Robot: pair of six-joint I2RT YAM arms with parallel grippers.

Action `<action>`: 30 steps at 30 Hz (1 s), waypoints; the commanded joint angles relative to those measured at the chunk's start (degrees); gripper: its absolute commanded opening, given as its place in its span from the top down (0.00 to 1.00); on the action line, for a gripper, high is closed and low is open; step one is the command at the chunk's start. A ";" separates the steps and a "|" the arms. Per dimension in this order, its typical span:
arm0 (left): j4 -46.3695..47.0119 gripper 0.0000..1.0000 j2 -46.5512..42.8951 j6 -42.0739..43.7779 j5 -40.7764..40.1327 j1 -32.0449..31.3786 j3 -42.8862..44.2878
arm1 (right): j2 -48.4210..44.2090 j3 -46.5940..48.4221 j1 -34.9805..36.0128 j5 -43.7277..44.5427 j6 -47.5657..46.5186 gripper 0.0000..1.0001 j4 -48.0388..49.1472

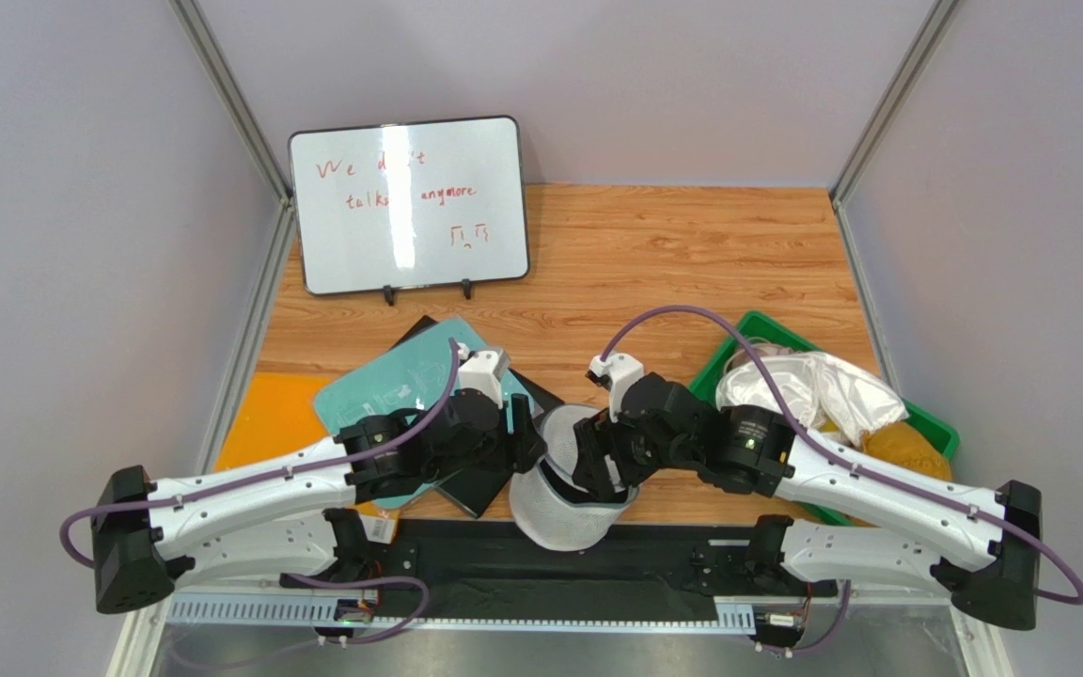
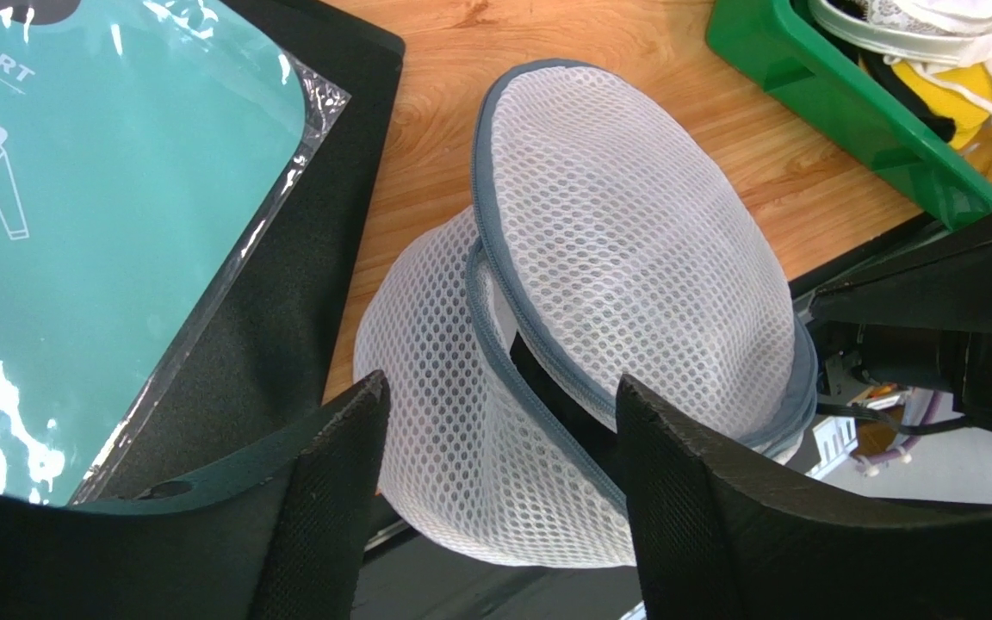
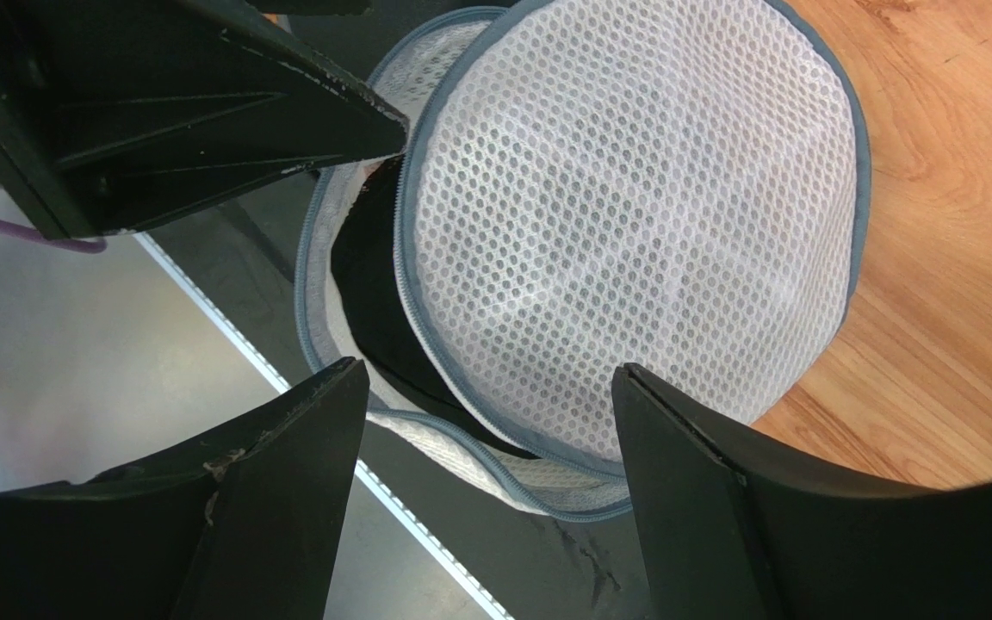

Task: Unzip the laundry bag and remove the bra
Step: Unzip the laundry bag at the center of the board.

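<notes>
The laundry bag (image 1: 556,514) is a round white mesh pouch with a grey-blue zip rim, lying at the table's near edge between both arms. Its zip is partly undone: the round lid flap (image 2: 618,246) stands off the body (image 2: 450,426), and the gap shows only dark inside (image 3: 365,291). The bra is hidden. My left gripper (image 2: 499,401) is open, its fingers on either side of the pouch wall and zip rim. My right gripper (image 3: 488,375) is open at the pouch's other side, astride the rim below the lid flap (image 3: 631,194). Both grippers (image 1: 530,437) (image 1: 598,473) hold nothing.
A green plastic bin (image 1: 725,370) with white cloth (image 1: 816,388) and a yellow item stands right. A teal shirt packet (image 2: 100,194) on a black pad (image 2: 294,258) lies left. A whiteboard (image 1: 406,205) stands at the back. An orange sheet (image 1: 272,409) lies far left.
</notes>
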 commanded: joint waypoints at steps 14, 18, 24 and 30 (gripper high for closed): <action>-1.03 0.68 -3.58 -1.14 1.11 0.19 -2.96 | 10.97 7.46 5.44 10.75 -2.91 0.26 -0.47; -1.03 0.81 -4.81 -1.49 1.11 0.19 -3.93 | 13.62 9.39 7.12 12.69 -3.26 0.26 -1.26; -0.42 0.95 -4.82 -1.50 1.28 0.19 -4.28 | 17.05 12.29 10.10 14.45 -3.44 0.28 -2.05; -0.15 1.00 -4.73 -1.06 1.29 0.28 -4.11 | 19.07 12.47 10.63 13.93 -3.26 0.42 -1.70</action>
